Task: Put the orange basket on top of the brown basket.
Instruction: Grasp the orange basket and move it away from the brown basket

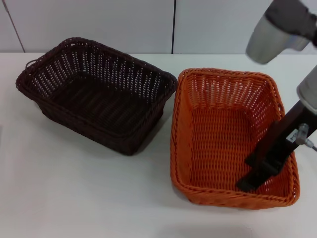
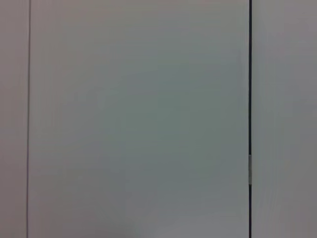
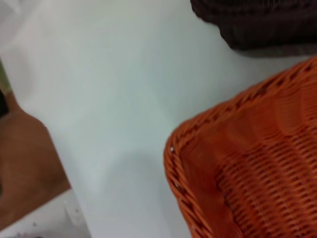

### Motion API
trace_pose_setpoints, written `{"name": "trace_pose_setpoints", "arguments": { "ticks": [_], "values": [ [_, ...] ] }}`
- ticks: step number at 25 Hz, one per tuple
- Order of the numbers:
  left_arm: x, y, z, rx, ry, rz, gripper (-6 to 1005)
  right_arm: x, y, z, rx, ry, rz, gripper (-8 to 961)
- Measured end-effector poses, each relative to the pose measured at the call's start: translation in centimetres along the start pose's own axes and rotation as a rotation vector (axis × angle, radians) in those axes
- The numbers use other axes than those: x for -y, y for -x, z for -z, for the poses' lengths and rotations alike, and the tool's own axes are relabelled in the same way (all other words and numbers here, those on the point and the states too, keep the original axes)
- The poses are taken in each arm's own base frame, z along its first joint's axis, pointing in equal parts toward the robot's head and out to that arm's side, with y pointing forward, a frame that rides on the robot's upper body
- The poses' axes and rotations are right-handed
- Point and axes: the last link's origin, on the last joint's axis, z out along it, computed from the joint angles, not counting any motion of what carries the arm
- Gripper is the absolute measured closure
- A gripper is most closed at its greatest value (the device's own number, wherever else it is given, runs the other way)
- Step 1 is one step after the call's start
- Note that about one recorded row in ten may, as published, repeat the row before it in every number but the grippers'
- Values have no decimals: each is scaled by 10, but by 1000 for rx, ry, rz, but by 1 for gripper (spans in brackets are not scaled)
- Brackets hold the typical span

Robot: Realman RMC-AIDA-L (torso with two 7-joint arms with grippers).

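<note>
Orange basket (image 1: 218,129) sits on the white table (image 1: 74,198), right of the brown basket (image 1: 94,89), nearly touching. Right gripper (image 1: 255,178) reaches inside its near right corner; I cannot tell its fingers' state.

head view looks down on both baskets; right wrist close over the orange basket (image 3: 257,163) corner; left wrist faces blank wall (image 2: 138,119).

The orange basket (image 1: 218,134) sits upright on the table, just right of the brown basket (image 1: 96,94).
</note>
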Motion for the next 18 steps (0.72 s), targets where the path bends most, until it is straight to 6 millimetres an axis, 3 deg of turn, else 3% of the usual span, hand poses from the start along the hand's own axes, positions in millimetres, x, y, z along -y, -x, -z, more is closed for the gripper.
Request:
{"name": "trace_pose_setpoints", "arguments": {
  "ticks": [14,18],
  "values": [
    [-10,1,-5,16,30,7,256,1,20,-36,-74,-1,69,314],
    [-13,1,-9,29,41,6,255,-1,23,-39,-75,1,80,315]
  ]
}}
